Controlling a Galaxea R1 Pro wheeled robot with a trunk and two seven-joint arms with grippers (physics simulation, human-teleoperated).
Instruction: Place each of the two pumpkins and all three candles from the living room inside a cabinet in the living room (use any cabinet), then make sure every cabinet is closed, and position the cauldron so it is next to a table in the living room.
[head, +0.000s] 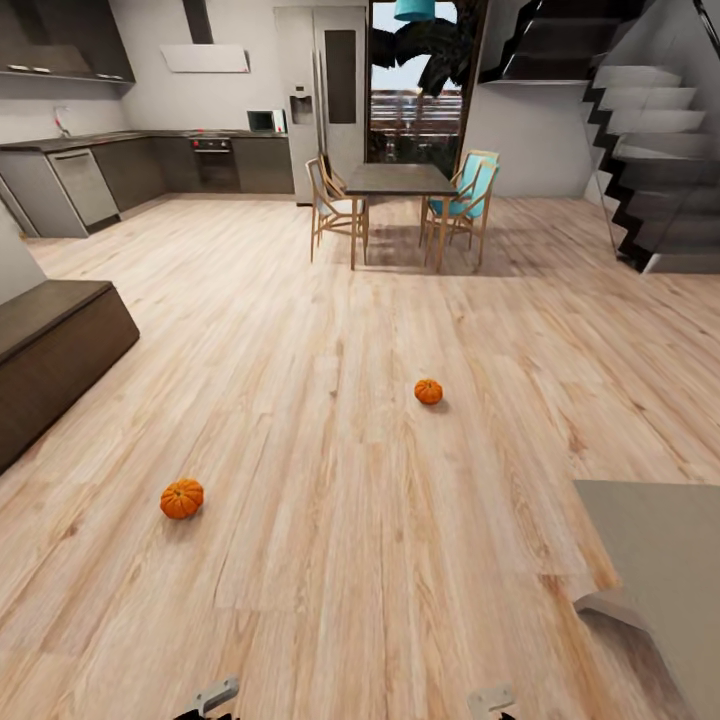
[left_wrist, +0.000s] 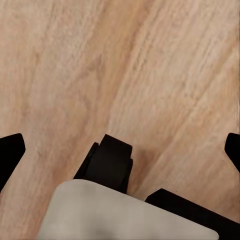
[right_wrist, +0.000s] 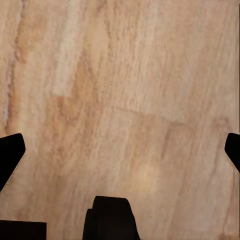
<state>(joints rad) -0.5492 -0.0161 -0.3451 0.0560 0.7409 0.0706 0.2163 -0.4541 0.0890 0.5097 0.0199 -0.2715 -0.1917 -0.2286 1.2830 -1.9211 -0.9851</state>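
Two orange pumpkins lie on the wooden floor in the head view, one (head: 182, 498) near left and one (head: 429, 391) farther off at centre. The low dark-brown cabinet (head: 55, 335) stands against the left wall, its fronts shut. A corner of the pale-topped table (head: 660, 560) reaches in at the lower right. My left gripper (left_wrist: 122, 150) and right gripper (right_wrist: 120, 150) both hang open over bare floor, fingertips wide apart with nothing between them. The candles and the cauldron are out of view.
A dark dining table (head: 400, 180) with wooden and teal chairs stands at the back centre. Beyond it on the left is the kitchen, and a staircase (head: 650, 150) climbs at the right. Open floor lies between me and both pumpkins.
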